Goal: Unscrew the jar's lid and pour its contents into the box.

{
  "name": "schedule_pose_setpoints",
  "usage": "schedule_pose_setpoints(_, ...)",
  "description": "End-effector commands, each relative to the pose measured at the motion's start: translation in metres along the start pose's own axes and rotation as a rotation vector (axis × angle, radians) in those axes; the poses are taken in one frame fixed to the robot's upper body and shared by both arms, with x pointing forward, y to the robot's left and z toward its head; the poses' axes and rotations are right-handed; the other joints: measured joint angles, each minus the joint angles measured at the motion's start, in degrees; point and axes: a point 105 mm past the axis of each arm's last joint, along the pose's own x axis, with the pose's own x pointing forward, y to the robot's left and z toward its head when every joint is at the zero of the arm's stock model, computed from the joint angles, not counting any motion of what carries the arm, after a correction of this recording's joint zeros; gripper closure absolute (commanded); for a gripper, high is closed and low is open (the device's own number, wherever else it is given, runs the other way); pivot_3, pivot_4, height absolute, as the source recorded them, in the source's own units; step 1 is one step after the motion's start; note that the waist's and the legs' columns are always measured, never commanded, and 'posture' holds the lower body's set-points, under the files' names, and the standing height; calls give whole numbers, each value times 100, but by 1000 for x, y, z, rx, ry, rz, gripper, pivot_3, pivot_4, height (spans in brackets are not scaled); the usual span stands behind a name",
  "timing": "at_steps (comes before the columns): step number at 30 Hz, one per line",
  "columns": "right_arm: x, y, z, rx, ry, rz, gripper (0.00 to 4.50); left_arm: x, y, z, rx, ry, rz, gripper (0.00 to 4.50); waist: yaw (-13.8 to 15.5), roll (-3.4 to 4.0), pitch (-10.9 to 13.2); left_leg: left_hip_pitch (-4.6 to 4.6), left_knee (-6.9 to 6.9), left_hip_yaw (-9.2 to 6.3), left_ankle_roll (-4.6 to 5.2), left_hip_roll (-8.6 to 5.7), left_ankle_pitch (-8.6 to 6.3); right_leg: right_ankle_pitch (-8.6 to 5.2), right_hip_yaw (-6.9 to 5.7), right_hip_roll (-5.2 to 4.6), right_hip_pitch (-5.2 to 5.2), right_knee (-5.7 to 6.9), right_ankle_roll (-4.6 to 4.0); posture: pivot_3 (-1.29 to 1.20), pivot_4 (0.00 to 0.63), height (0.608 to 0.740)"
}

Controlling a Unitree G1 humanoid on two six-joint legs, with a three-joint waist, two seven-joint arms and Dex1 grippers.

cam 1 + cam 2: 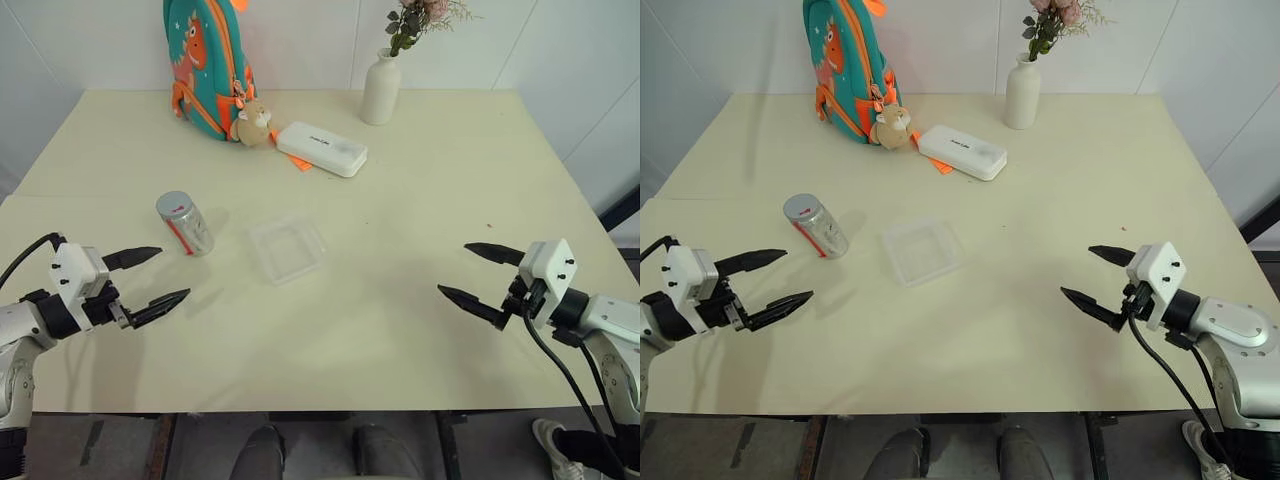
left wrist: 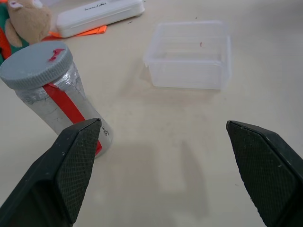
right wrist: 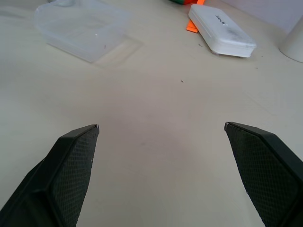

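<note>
Capped silvery red-striped jar (image 1: 185,222), left of centre, stands beside clear plastic box (image 1: 287,248) for pouring; left gripper (image 1: 146,279) and right gripper (image 1: 479,274) gape empty.

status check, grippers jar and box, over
Left gripper open, right gripper open, both empty. Jar upright, lid on, beside box. Nothing in the way.
</note>
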Motion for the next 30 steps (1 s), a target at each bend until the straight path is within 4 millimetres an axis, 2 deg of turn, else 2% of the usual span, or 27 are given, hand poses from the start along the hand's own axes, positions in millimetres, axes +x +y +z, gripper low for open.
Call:
schedule_pose_setpoints(1,5,6,8,-11,-42,24,23,-7,0,12,22,-35,39,0,1,0,0,0,0,0,0,1,0,0,0,0,0,0,0,0,150,740)
schedule_pose_setpoints(4,11,10,8,-5,-54,37,23,-16,-2,6,1,-22,90,0,-4,0,0,0,1,0,0,1,0,0,0,0,0,1,0,0,150,740)
schedule_pose_setpoints(7,23,12,14,8,-96,44,23,-27,1,-1,-34,-29,213,0,-22,0,0,1,1,1,0,2,0,0,1,0,0,1,0,0,150,740)
schedule_pose_setpoints(13,50,17,37,13,-196,77,23,-24,-1,-9,-82,-66,359,0,17,0,1,2,13,-5,0,3,0,2,-2,0,2,10,-3,0,150,740)
schedule_pose_setpoints(15,61,21,50,12,-244,100,23,-18,5,-9,-95,-100,420,0,23,0,1,1,12,-6,0,2,0,2,-4,0,2,9,-3,0,150,740)
schedule_pose_setpoints(20,75,29,68,5,-298,134,23,-2,21,-16,-139,-149,497,0,26,0,0,0,13,-10,-3,-1,2,3,-9,-1,1,12,-4,0,150,740)
schedule_pose_setpoints(23,76,28,72,1,-311,129,23,18,24,-16,-148,-173,480,0,26,0,1,-2,13,-9,-3,-4,2,3,-9,-4,-1,8,-4,0,150,740)
schedule_pose_setpoints(30,79,34,77,5,-327,130,23,48,29,-19,-168,-208,440,0,-8,0,0,-4,11,-3,-4,-1,2,3,-5,0,-12,13,-4,0,150,740)
